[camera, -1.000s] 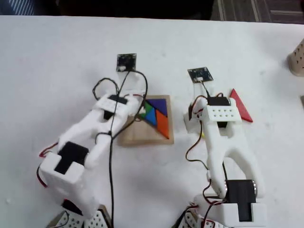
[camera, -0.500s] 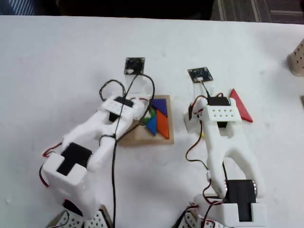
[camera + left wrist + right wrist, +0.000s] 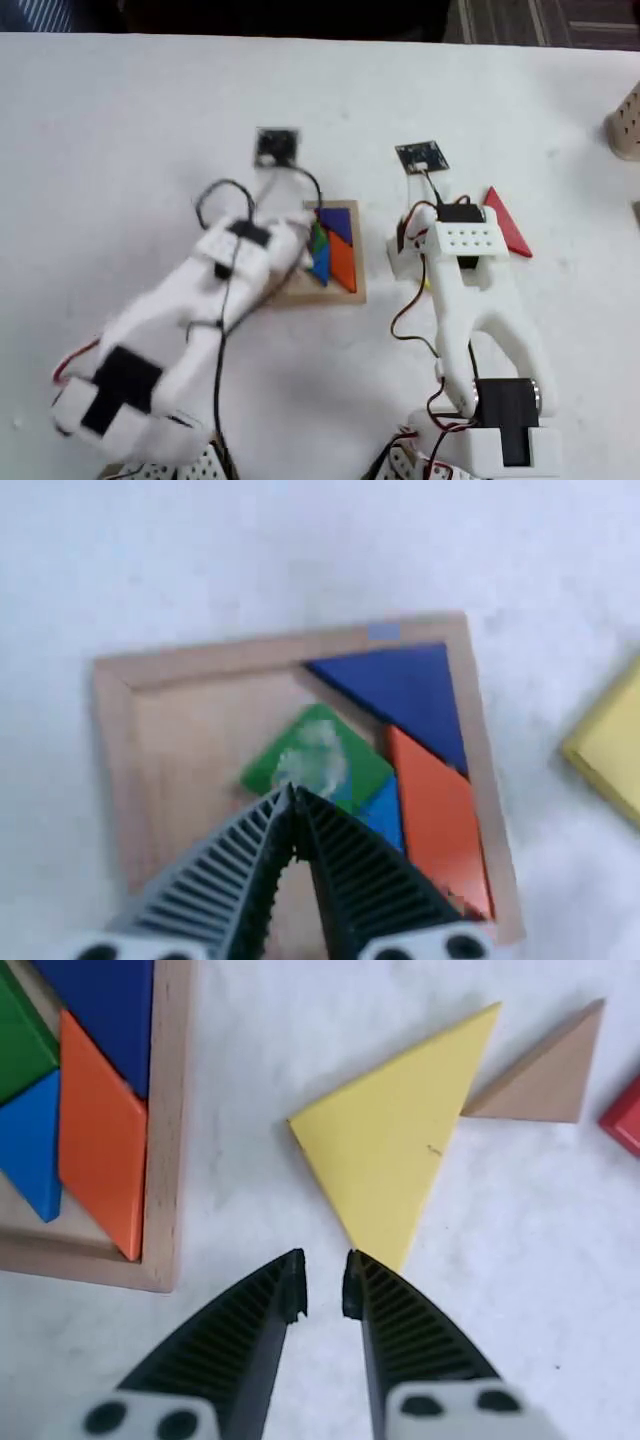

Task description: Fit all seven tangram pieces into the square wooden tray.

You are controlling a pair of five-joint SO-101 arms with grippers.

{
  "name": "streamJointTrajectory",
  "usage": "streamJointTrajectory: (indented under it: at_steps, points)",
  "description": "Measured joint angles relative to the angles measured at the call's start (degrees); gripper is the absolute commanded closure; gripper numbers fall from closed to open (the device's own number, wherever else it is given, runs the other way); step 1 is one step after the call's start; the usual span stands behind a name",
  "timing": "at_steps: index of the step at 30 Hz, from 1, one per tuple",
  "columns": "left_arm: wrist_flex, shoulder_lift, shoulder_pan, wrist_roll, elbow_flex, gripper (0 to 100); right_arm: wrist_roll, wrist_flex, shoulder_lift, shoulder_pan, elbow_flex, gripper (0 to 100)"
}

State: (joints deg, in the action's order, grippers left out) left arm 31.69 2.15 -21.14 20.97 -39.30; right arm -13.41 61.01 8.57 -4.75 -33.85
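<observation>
The square wooden tray [image 3: 110, 760] holds a dark blue triangle [image 3: 400, 685], a green square [image 3: 320, 760], an orange parallelogram [image 3: 435, 810] and a light blue triangle [image 3: 380, 815]. My left gripper [image 3: 295, 798] is shut and empty, with its tips just over the green square's edge. In the high view it hangs above the tray [image 3: 300, 293]. My right gripper [image 3: 323, 1282] is open by a narrow gap, close to a corner of the yellow triangle [image 3: 395, 1150] on the table beside the tray [image 3: 170, 1110]. A plain wooden triangle [image 3: 550, 1075] touches the yellow one.
A red triangle [image 3: 506, 224] lies on the white table right of the right arm; its edge [image 3: 625, 1120] shows in the right wrist view. A pale perforated object [image 3: 628, 125] stands at the far right edge. Open table stretches left of the tray.
The left arm has swung: its gripper stayed close by the coloured pieces, and its lower links now sweep toward the left front. The right arm has kept still.
</observation>
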Motion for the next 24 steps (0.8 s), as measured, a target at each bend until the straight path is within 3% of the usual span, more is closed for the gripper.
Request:
streamJointTrajectory:
  at_steps: [6, 15, 24]
  points:
    - [2.5, 3.5, -8.8, -0.1, -6.9, 98, 0.1, -0.4, 0.0, 0.1, 0.0, 93.5]
    - [4.6, -3.1, -9.0, -0.1, -2.1, 98, 0.1, -0.4, 0.0, 0.1, 0.0, 93.5]
    - [1.4, -4.7, -9.0, -0.1, -1.2, 98, 0.1, -0.4, 0.0, 0.1, 0.0, 93.5]
